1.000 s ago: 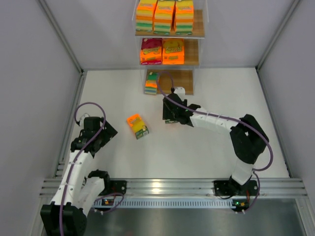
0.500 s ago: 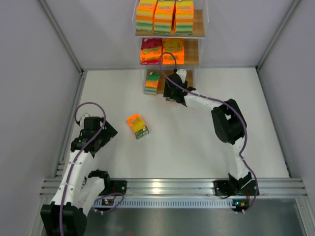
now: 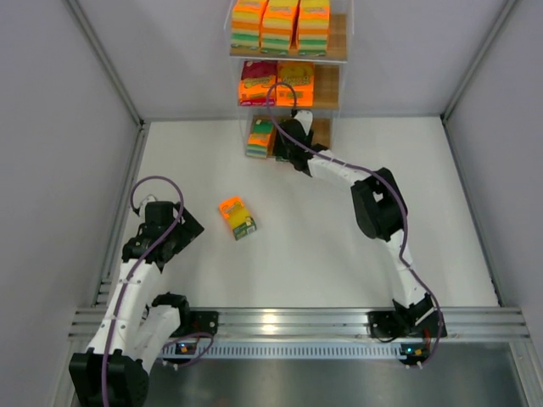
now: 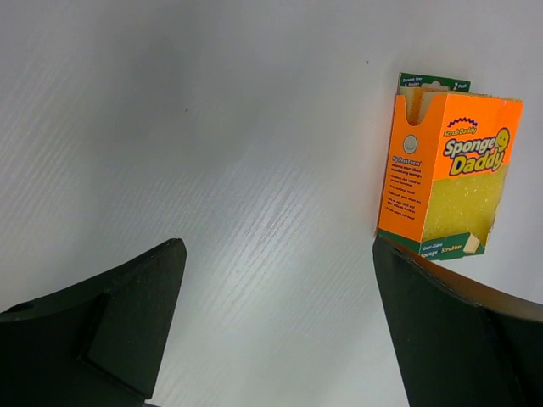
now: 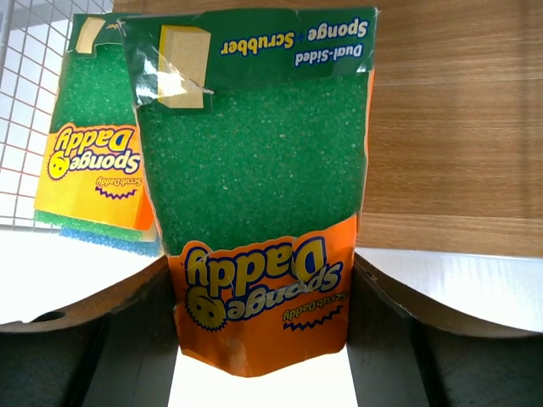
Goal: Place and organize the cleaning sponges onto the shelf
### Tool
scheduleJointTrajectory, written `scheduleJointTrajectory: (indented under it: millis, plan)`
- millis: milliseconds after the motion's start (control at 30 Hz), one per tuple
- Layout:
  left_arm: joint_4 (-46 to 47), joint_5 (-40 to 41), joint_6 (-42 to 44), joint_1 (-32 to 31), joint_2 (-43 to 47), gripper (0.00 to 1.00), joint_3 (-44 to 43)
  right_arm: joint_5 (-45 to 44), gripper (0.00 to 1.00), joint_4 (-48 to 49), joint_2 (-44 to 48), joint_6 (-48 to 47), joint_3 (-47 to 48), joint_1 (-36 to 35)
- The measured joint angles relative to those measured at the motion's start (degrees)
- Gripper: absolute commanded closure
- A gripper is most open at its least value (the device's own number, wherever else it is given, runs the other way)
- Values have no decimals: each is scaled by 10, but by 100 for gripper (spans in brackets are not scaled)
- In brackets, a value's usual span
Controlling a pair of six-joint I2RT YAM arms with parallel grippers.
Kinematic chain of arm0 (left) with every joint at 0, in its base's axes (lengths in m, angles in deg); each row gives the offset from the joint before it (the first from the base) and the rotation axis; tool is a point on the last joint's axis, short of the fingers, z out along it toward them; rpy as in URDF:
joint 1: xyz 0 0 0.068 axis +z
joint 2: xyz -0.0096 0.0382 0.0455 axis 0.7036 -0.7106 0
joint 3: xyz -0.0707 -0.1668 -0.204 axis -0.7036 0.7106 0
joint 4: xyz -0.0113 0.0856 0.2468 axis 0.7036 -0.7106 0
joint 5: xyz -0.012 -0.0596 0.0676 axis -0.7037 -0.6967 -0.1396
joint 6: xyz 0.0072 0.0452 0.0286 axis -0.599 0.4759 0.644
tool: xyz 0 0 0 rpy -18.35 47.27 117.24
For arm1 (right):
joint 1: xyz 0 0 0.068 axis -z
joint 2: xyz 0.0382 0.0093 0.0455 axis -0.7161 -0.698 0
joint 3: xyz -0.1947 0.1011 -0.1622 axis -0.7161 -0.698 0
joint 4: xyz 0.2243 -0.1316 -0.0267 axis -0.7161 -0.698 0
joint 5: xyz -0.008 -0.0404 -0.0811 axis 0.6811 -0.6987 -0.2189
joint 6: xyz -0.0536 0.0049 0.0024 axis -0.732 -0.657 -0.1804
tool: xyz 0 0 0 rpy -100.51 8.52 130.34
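While the right gripper (image 5: pixel 265 280) pinches a green-faced sponge pack (image 5: pixel 254 161) at the shelf's (image 5: pixel 450 127) lowest board, just beside another pack (image 5: pixel 85 161), the left gripper (image 4: pixel 276 254) is spread wide and empty, well in front of the shelf, near a loose yellow pack (image 4: pixel 445 182).

A white surface (image 3: pixel 339 254) is seen with a single orange pack (image 3: pixel 237 217) lying on it, well apart from the shelf (image 3: pixel 341 41) at its far edge. Three packs (image 3: pixel 280 25) are stood side by side on the top board and two packs (image 3: pixel 277 82) on the middle board. One pack (image 3: pixel 260 137) is set at the bottom board's left end, with a green-faced pack (image 5: pixel 254 170) just beside it; whether that one rests on the board cannot be told.
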Motion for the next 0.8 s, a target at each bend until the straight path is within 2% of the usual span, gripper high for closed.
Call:
scheduleJointTrajectory:
  millis: [100, 200, 300, 333, 433, 800]
  plan:
    - [0, 0, 0, 0, 0, 2, 0, 0, 36, 4, -14, 1, 18, 0]
    - [0, 0, 0, -1, 0, 2, 0, 0, 30, 12, -18, 6, 21, 0]
    - [0, 0, 0, -1, 0, 2, 0, 0, 17, 13, -19, 8, 21, 0]
    - [0, 0, 0, -1, 0, 2, 0, 0, 10, 13, -19, 9, 21, 0]
    - [0, 0, 0, -1, 0, 2, 0, 1, 1, 17, -18, 10, 16, 0]
    - [0, 0, 0, -1, 0, 2, 0, 26, 1, 43, 25, 25, -112, -1]
